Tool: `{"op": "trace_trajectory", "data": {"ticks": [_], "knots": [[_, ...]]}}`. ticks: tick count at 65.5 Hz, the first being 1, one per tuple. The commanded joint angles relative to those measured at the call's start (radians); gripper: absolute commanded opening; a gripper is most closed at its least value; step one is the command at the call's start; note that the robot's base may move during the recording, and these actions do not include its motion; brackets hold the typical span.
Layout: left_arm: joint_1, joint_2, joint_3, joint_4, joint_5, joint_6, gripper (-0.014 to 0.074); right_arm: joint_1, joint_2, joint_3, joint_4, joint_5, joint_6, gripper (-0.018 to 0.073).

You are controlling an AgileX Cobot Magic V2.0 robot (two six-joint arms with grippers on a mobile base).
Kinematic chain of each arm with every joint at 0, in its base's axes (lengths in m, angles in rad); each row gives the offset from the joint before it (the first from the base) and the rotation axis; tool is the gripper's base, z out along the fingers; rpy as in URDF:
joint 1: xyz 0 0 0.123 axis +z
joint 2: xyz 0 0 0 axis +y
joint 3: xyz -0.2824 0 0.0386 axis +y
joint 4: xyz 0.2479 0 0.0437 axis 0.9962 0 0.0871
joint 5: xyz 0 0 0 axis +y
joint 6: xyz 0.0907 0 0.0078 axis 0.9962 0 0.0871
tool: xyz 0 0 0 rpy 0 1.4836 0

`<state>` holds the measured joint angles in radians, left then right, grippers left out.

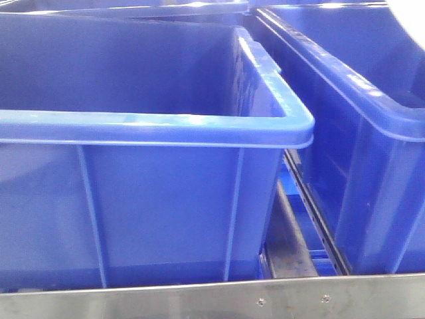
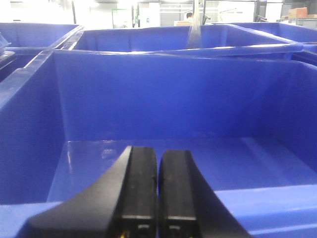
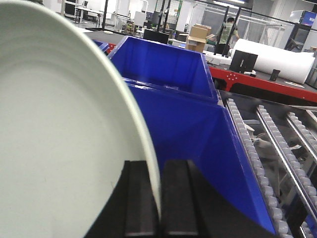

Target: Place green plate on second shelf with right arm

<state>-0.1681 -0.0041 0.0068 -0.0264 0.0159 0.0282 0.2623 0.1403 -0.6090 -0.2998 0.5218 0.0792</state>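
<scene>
Right wrist view, nearest first: the right gripper [image 3: 159, 171] has its two black fingers clamped on the rim of the pale sage-green round matte plate [image 3: 59, 148], which fills the left of the frame. Just behind the plate sits a deep blue plastic bin [image 3: 171, 67], with a grey roller conveyor [image 3: 277, 148] to its right. Left wrist view: the left gripper [image 2: 157, 153] grasps nothing, its fingers nearly closed at the near rim of another blue plastic tub [image 2: 173, 99].

Roller-track shelf [image 3: 250, 148] with steel front rail [image 1: 212, 299] carries two blue bins, left bin [image 1: 133, 199] and right bin [image 1: 372, 166], side by side with a narrow gap between.
</scene>
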Motion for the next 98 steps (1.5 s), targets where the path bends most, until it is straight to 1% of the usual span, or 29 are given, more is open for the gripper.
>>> {"op": "trace_trajectory", "data": {"ticks": [1,26,28,32,36,59,63,76,89,98], "knots": [[-0.003,-0.017,0.040,-0.007,-0.075,-0.002,0.0130,-0.003,0.017,-0.030,-0.017,-0.110,0.002,0.0052],[-0.003,-0.017,0.040,-0.007,-0.075,-0.002,0.0130,-0.003,0.017,-0.030,-0.020,-0.110,-0.001,0.0052],[-0.003,-0.017,0.040,-0.007,-0.075,-0.002,0.0130,-0.003,0.017,-0.030,-0.044,-0.117,-0.012,0.0052],[-0.003,-0.017,0.040,-0.007,-0.075,-0.002,0.0130,-0.003,0.017,-0.030,-0.122,-0.124,-0.026,0.0052],[-0.003,-0.017,0.040,-0.007,-0.075,-0.002,0.0130,-0.003,0.017,-0.030,-0.156,-0.124,-0.026,0.0052],[-0.003,-0.017,0.040,-0.007,-0.075,-0.002,0.0130,-0.003,0.017,-0.030,-0.160,-0.134,-0.026,0.0052],[-0.003,-0.017,0.040,-0.007,-0.075,-0.002,0.0130,-0.003,0.017,-0.030,-0.160,-0.169,-0.026,0.0052],[-0.003,-0.017,0.040,-0.007,-0.075,-0.002,0.0130,-0.003,0.042,-0.030,-0.160,-0.384,-0.025,0.0052],[-0.003,-0.017,0.040,-0.007,-0.075,-0.002,0.0130,-0.003,0.158,-0.030,-0.160,-0.379,-0.025,0.0052],[-0.003,-0.017,0.040,-0.007,-0.075,-0.002,0.0130,-0.003,0.249,-0.030,-0.164,-0.411,-0.025,0.0052]]}}
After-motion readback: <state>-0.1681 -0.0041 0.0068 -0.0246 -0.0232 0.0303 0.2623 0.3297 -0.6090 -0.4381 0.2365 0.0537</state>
